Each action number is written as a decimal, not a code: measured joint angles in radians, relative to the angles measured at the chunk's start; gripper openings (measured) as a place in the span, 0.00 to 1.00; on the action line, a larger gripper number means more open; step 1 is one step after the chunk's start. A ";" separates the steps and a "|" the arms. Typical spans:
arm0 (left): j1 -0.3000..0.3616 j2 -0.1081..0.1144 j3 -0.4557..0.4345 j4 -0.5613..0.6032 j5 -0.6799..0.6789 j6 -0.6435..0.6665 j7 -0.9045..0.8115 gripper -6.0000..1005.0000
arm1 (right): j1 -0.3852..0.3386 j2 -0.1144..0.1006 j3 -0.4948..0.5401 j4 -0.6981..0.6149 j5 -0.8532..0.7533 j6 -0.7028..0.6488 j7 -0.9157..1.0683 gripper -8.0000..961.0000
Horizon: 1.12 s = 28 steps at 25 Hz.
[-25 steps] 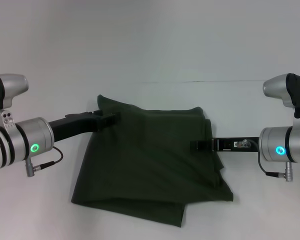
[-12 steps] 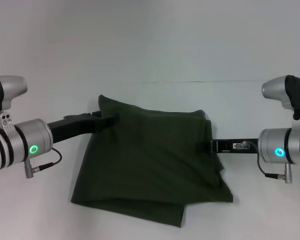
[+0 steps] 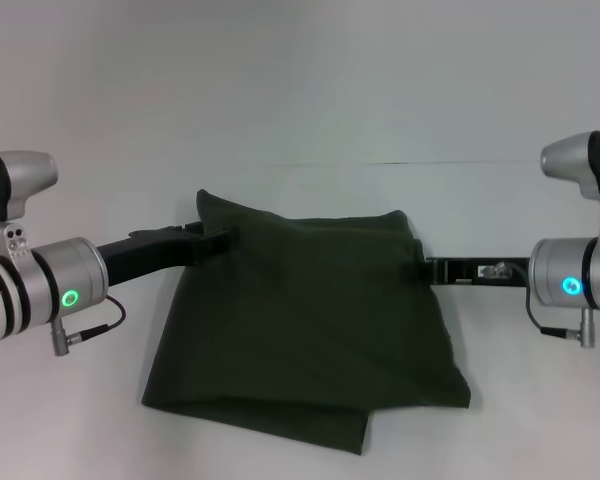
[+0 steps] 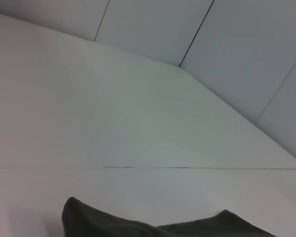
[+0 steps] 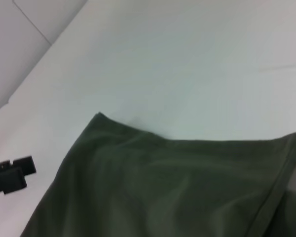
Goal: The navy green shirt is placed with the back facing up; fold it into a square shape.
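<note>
The navy green shirt [image 3: 300,330] lies folded into a rough rectangle in the middle of the white table, plain side up, and its far left corner stands up in a small peak. My left gripper [image 3: 223,239] sits at the shirt's left edge, just below that peak. From the right wrist view the left gripper [image 5: 19,174] looks open, a little clear of the shirt [image 5: 163,192], with no cloth between its fingers. My right gripper [image 3: 427,270] is low at the shirt's right edge. The left wrist view shows only the shirt's far edge [image 4: 163,229].
The white table [image 3: 300,120] stretches bare beyond the shirt to a pale wall. A thin seam line [image 3: 400,163] crosses the table behind the shirt. At the shirt's near right, one folded layer sticks out past the other [image 3: 420,385].
My right gripper has drawn back to the right, from over the shirt's right side to its edge. The left gripper has stayed put, but the shirt's right edge has been pulled out straighter.
</note>
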 joint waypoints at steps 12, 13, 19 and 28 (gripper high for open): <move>0.000 -0.004 0.000 0.004 0.000 -0.001 -0.005 0.63 | -0.010 -0.007 0.000 -0.009 -0.006 0.019 0.000 0.05; 0.000 -0.003 0.000 0.004 0.000 0.000 -0.006 0.63 | -0.014 -0.007 -0.002 -0.009 -0.006 0.017 -0.001 0.05; 0.003 0.004 -0.002 0.008 -0.002 0.000 -0.007 0.63 | -0.084 0.001 0.036 -0.076 0.004 0.017 -0.045 0.25; 0.010 0.012 -0.002 0.022 -0.002 0.108 0.005 0.63 | -0.162 -0.007 0.202 -0.174 0.041 -0.213 -0.219 0.45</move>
